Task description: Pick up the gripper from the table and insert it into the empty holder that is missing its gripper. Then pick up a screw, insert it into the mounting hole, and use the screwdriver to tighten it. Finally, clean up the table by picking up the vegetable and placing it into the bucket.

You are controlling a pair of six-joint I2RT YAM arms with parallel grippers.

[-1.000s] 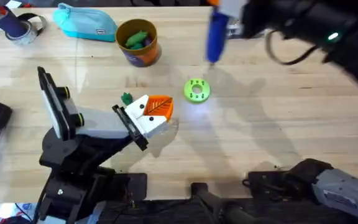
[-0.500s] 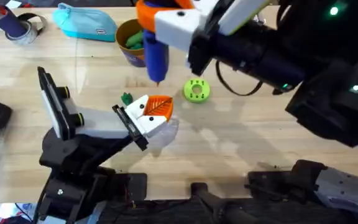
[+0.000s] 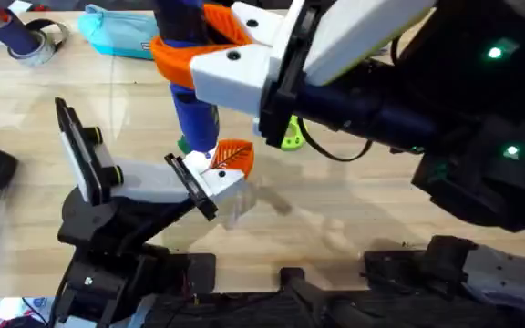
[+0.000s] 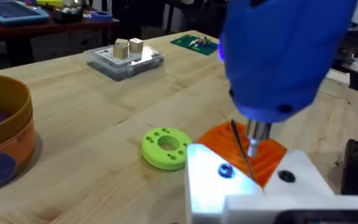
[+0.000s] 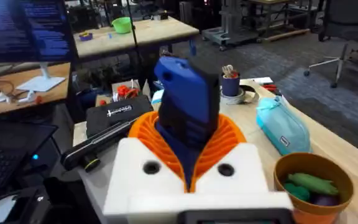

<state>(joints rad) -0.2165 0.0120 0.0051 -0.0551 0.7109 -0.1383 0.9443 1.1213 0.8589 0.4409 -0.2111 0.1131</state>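
You see even, bright light on the pale wooden table (image 3: 354, 210), with a soft grey shadow just beside the white angled holder arm (image 3: 167, 178), while the blue pen-shaped screwdriver (image 4: 284, 56) looms blurred and the white-and-orange right gripper (image 3: 212, 64) reads large and soft.

Right claw (image 3: 190, 68) clamped, arm across mid-table.

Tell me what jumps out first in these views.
The right claw grips the blue screwdriver upright, its thin tip down at the white-and-orange gripper mounted on the holder. Beside it lies the lime-green disc, with the orange bucket of vegetables farther back.
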